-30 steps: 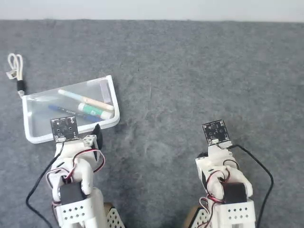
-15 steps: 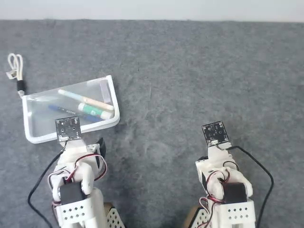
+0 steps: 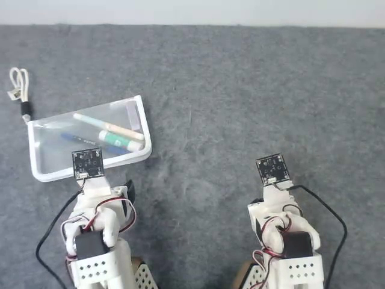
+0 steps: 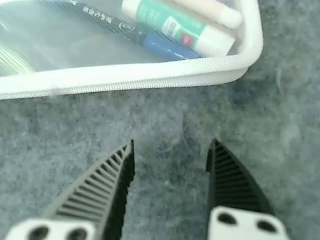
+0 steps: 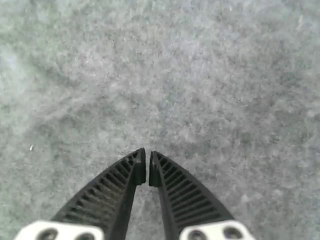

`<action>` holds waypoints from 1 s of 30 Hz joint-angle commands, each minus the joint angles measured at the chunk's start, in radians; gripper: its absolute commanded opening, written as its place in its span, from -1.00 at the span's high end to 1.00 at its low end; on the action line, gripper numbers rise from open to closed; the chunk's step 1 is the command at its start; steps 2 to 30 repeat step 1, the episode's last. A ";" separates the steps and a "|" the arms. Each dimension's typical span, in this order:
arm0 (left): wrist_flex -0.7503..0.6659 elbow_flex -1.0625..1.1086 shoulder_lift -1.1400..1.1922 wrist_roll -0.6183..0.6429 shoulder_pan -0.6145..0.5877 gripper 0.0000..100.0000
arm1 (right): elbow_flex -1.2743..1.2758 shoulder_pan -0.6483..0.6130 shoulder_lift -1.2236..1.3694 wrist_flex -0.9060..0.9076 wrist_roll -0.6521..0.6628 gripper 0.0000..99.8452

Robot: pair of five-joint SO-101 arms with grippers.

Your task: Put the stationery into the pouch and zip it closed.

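Observation:
A clear pouch with a white zipper border lies at the left of the grey mat, with pens and a glue stick inside it. In the left wrist view the pouch's white edge runs across, with the green-and-white glue stick and a blue pen behind the clear wall. My left gripper stands open over bare mat just short of that edge, holding nothing. My right gripper is shut over bare mat, at the lower right of the high view.
A white cord loop with a dark clip lies off the pouch's far left corner. The grey mat stretches bare to the right and far side. Both arm bases sit at the near edge.
The left arm has drawn back toward its base, away from the pouch, over the last second. The pouch and the right arm have stayed put.

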 commanded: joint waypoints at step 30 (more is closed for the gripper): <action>0.005 -0.013 -0.018 -0.008 0.003 0.56 | 0.021 0.007 -0.016 0.005 -0.006 0.98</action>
